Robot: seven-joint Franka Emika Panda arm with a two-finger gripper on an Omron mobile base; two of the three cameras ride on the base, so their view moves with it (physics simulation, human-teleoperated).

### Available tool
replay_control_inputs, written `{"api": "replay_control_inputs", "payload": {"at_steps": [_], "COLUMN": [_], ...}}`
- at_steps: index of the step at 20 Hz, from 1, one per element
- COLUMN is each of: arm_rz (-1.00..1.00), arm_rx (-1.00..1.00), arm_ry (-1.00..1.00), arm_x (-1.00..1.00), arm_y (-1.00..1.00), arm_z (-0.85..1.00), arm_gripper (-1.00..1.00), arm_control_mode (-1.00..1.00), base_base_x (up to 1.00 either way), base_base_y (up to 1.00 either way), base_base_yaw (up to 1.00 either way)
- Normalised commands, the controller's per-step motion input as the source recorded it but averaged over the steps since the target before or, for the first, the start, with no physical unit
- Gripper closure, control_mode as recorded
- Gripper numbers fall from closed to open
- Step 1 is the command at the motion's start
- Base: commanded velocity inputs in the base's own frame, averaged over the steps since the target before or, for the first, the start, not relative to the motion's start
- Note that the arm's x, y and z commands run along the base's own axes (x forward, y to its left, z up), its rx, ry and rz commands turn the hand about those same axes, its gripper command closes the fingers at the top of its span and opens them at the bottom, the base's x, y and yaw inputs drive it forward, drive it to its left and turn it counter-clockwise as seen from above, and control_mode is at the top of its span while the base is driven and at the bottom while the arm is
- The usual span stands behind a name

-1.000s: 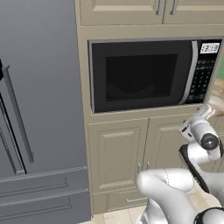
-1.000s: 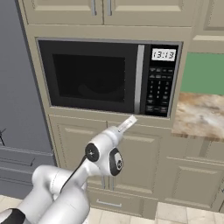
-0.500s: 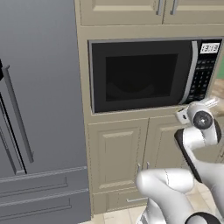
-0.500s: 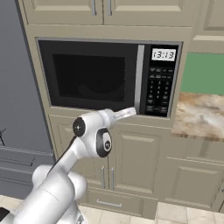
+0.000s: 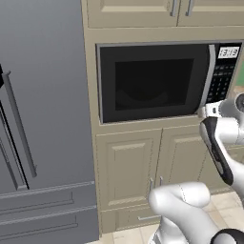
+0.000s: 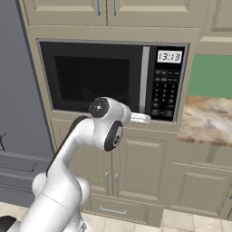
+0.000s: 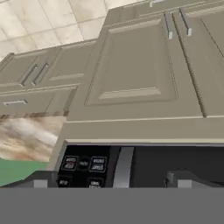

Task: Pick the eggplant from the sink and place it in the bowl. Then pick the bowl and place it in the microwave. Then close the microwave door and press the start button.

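The black microwave point(image 5: 157, 81) point(image 6: 102, 77) is built into the beige cabinetry, and its dark-glass microwave door point(image 6: 90, 77) is shut. A silver handle point(image 6: 144, 79) point(image 5: 207, 76) runs beside the keypad point(image 6: 165, 95) and clock. My arm is raised in front of the microwave's lower right corner. In the hand view, which is rolled upside down, my gripper point(image 7: 111, 179) is open with nothing between its fingertips point(image 7: 41, 180), and it faces the handle point(image 7: 123, 166) and keypad point(image 7: 83, 166). The eggplant, the sink and the bowl are out of view.
A tall grey refrigerator point(image 5: 43, 119) stands left of the microwave. Beige cabinet doors point(image 5: 128, 176) point(image 6: 145, 163) sit below it and more above. A marble counter point(image 6: 208, 120) with a green wall point(image 6: 210, 74) behind lies to the right. The floor is tiled.
My arm's wrist has risen from in front of the lower cabinet doors to the microwave's bottom right corner. The gripper has stayed open. The microwave has not changed.
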Motion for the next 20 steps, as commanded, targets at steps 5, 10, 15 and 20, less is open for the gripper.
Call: {"api": "replay_control_inputs", "payload": {"at_steps": [5, 10, 15, 20], "arm_rz": [-0.16, -0.27, -0.31, -0.30], "arm_rx": [0.58, 0.68, 0.74, 0.67], "arm_ry": [0.16, 0.11, 0.01, -0.01], "arm_x": [-0.15, 0.00, 0.00, 0.16], "arm_y": [0.00, 0.03, 0.00, 0.00], "arm_z": [0.11, -0.02, -0.32, -0.35], "arm_gripper": [-1.00, -1.00, -1.00, -1.00], "arm_control_mode": [-1.00, -1.00, -1.00, -1.00], "base_base_x": [0.00, 0.00, 0.00, 0.00], "base_base_y": [0.00, 0.00, 0.00, 0.00], "base_base_yaw": [0.00, 0.00, 0.00, 0.00]}}
